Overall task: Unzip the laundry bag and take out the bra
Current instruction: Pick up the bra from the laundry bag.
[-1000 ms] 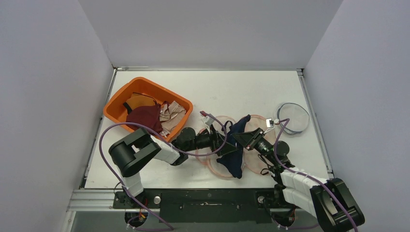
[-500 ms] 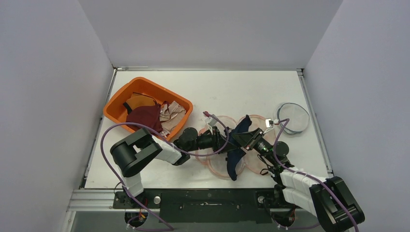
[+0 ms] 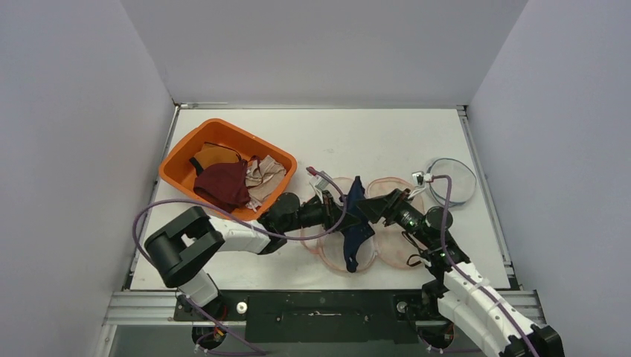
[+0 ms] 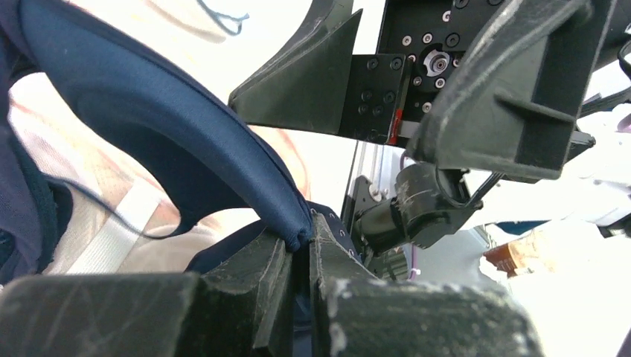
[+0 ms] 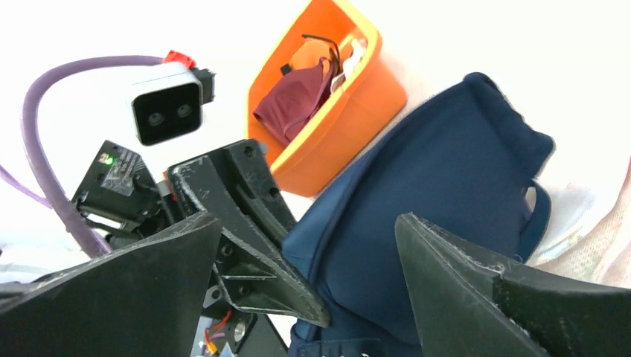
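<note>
In the top external view, the laundry bag (image 3: 398, 242) is seen spread open in two pink mesh halves on the table (image 3: 372, 141). The navy bra (image 3: 356, 232) is held above its middle, between the two arms. The left gripper (image 3: 342, 216) is set against the bra's left side, and the right gripper (image 3: 385, 208) is held just beside its right side. An orange basket (image 3: 178, 152) of clothes stands to the left, and a second mesh bag (image 3: 454, 181) lies well apart at the right.

In the left wrist view, the left jaws are shown clenched on the bra (image 4: 171, 126). Only a narrow fold of its edge is caught at the fingertips, and pale mesh is seen beneath the fabric. The right gripper (image 4: 446, 82) is seen close in front.

In the right wrist view, the right jaws are spread wide and released, with nothing between them. The bra (image 5: 446, 171) hangs just ahead, the left gripper (image 5: 245, 216) is beside it, and the basket (image 5: 335, 141) is beyond.

Several risks are judged from this. So thin a pinch could be lost if the bra is pulled quickly. The lower part of the bra hangs above the mesh, so a strap could be snagged and the bag dragged along. With the grippers this close, a collision could be caused by any sideways swing.
</note>
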{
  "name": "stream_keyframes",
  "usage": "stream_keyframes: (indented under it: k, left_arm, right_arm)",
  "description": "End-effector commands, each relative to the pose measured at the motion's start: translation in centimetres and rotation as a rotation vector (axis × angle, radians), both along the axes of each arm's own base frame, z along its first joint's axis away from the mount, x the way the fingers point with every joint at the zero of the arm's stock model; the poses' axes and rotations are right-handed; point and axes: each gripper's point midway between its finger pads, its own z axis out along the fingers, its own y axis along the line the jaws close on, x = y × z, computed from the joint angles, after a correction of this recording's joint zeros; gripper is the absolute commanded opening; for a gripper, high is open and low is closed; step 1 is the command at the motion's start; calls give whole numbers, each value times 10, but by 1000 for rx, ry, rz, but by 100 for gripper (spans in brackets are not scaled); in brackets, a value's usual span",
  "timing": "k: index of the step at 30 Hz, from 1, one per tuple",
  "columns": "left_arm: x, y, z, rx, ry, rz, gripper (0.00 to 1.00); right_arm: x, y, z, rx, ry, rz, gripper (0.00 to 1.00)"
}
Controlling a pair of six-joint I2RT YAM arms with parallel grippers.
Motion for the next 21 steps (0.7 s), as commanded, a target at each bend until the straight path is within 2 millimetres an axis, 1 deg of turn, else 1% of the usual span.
stream_keyframes:
  k: [1,5,6,7,9,10,13,16,21]
  left_arm:
    - [11,16,64,-70,-118,102,0]
    - [15,36,109,-50,-187,176,0]
    - [16,43,115,-19,-191,201,0]
    - [17,50,125,-3,-204,230,0]
    - [20,68,146,27,-231,291,0]
    - [22,77,160,35,-244,329,0]
    - [33,112,181,112,-246,454,0]
    - [55,158,185,250,-183,613,0]
    - [86,245,172,526,-66,885,0]
  right_arm:
    - [-1,-12,18,-203,-6,-34,90]
    - [-10,-27,50,-283,-57,-75,90]
    - [-13,-31,58,-291,-75,-90,90]
    - [-15,-35,66,-288,-91,-108,90]
    - [-19,-42,81,-277,-121,-143,90]
    - [-21,-45,88,-265,-138,-159,90]
    - [-26,-50,102,-229,-179,-191,90]
    - [-28,-53,102,-222,-189,-205,90]
    - [-25,-52,82,-236,-145,-202,90]
